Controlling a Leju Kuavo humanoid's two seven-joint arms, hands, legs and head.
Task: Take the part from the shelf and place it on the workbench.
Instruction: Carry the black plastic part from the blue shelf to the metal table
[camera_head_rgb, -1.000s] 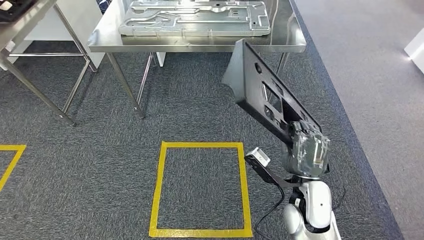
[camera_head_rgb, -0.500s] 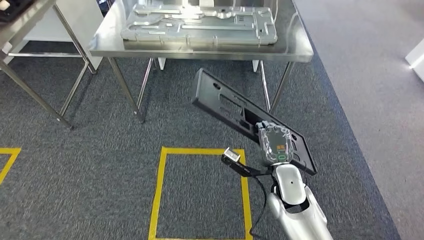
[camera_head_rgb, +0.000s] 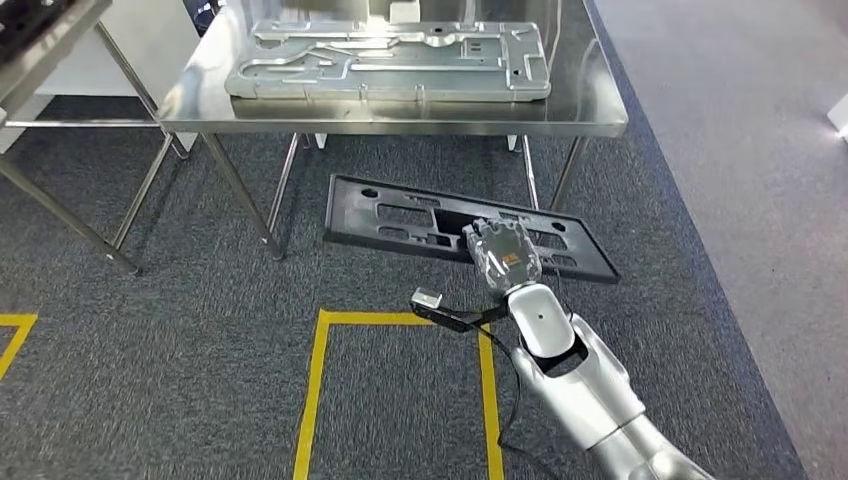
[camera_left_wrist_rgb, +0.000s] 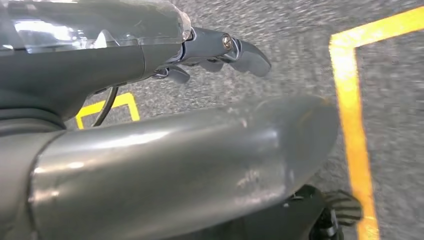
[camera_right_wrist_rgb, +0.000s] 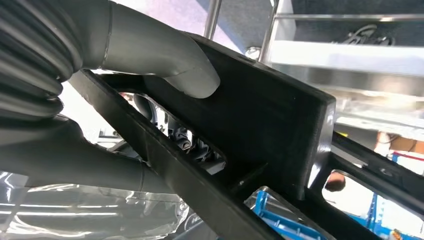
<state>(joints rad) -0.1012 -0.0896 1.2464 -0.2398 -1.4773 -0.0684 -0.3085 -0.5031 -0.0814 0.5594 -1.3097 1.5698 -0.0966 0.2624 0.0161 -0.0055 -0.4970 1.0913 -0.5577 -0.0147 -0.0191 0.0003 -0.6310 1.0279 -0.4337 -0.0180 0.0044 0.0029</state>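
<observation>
The part is a long black plastic panel with several cut-outs. My right hand grips it near its right half and holds it about level in the air, just in front of the steel workbench and below its top. In the right wrist view the thumb presses on the panel's rim, and darker fingers reach through a cut-out. My left hand hangs over the carpet, fingers apart and holding nothing.
A large silver cast plate covers most of the workbench top. A second steel table stands at the left. A yellow taped square marks the grey carpet in front of me. Table legs stand near the panel's left end.
My right arm has swung the panel leftward and turned it from a steep tilt to lying flat, closer to the workbench. The view has shifted slightly.
</observation>
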